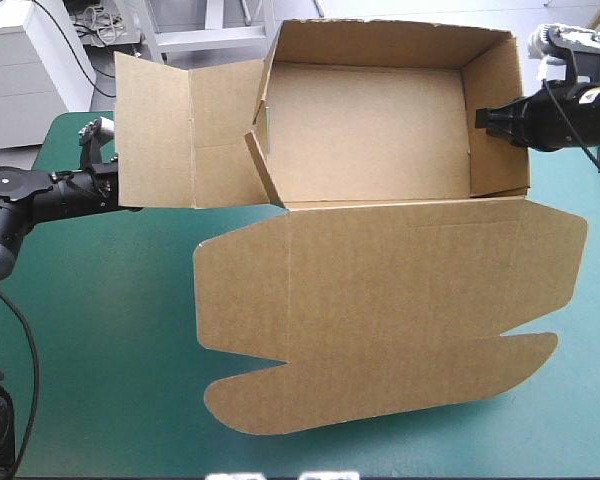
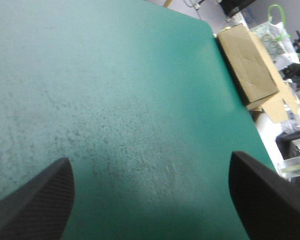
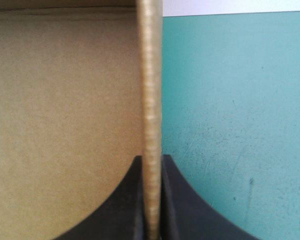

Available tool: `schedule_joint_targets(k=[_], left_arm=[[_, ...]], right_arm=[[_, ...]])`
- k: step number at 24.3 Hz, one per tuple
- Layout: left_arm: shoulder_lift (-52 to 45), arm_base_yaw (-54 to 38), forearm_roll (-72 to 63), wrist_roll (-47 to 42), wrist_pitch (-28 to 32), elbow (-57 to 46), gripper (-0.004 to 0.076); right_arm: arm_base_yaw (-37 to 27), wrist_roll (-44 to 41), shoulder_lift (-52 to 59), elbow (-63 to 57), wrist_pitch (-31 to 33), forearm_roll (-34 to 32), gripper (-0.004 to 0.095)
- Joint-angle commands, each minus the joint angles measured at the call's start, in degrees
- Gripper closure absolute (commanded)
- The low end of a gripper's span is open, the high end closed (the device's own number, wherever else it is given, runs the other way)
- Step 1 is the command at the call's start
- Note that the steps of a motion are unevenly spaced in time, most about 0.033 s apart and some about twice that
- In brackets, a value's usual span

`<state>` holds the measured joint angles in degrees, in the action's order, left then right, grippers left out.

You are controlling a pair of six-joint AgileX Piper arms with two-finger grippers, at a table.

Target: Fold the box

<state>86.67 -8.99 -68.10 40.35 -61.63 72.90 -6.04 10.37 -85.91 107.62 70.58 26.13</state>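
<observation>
One brown box (image 1: 370, 130) is held up over the far side of the teal-green surface (image 1: 100, 330), partly formed into an open tray. Its far wall and right wall (image 1: 500, 110) stand upright. The left side panel (image 1: 180, 130) is splayed outward, not tucked, and the single lid (image 1: 390, 300) extends flat toward the near edge.

By my judgement the task is about midway — the left side is not yet raised and tucked.

There are two arms, one on each side. The right jaws are pinched almost closed on the right wall, with a black finger (image 3: 122, 210) on either face. The left jaws are spread wide and empty over bare cover, beside the splayed panel. One stack of spare board (image 2: 247, 65) lies just past the surface's edge.
</observation>
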Motion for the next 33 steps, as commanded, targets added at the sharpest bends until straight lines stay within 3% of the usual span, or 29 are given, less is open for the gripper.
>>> schedule_joint_targets(k=[1,11,16,33], left_arm=[[-2.0,-0.2,-8.7,3.3,-3.2,1.3,0.0125],[-2.0,-0.2,-9.5,4.5,-8.7,1.3,0.0125],[-2.1,-0.2,-9.3,4.5,-11.0,1.3,0.0175],[-2.2,1.3,-4.2,3.7,-11.4,1.3,0.0199]], right_arm=[[0.7,-0.2,-1.2,1.5,-3.5,5.0,0.0929],[8.6,0.7,-11.3,1.5,-6.5,4.0,0.0927],[12.5,-1.2,-14.9,1.5,-7.8,-2.1,0.0927],[19.3,-4.9,-20.4,1.5,-12.6,-2.4,0.0927]])
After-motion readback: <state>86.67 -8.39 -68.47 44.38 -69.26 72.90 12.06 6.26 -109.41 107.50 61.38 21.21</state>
